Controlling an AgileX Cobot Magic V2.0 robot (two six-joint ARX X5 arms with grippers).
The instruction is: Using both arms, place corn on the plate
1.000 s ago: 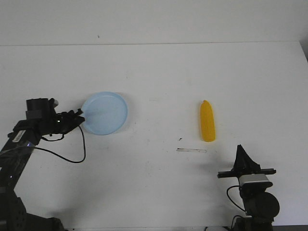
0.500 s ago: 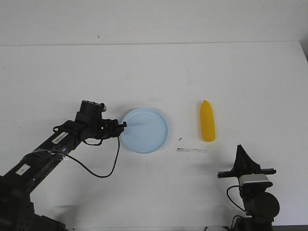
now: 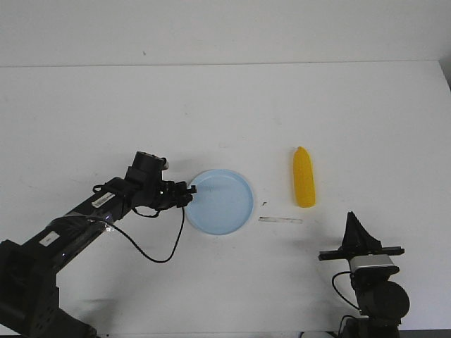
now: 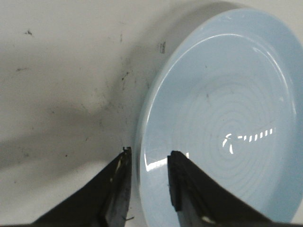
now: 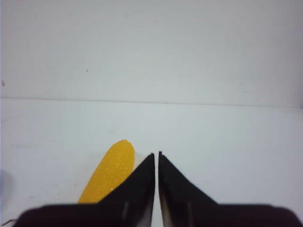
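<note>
Left wrist view shows the left tool (image 4: 147, 182) opening at the plate's near rim, one finger inside, one outside. Over the last second this arm has dragged the plate from the bench's (image 3: 225, 113) left side toward the middle, slowing lately, so it now lies near the corn (image 3: 304, 177), though not touching. That probably completes the plate's positioning; the corn lift comes next. The left arm (image 3: 84, 215) stretches low and forward, nearly flat over the bench. The right tool (image 5: 156, 189) rests pressed together, seemingly empty, folded back at its base to the right of the corn, unmoved.
</note>
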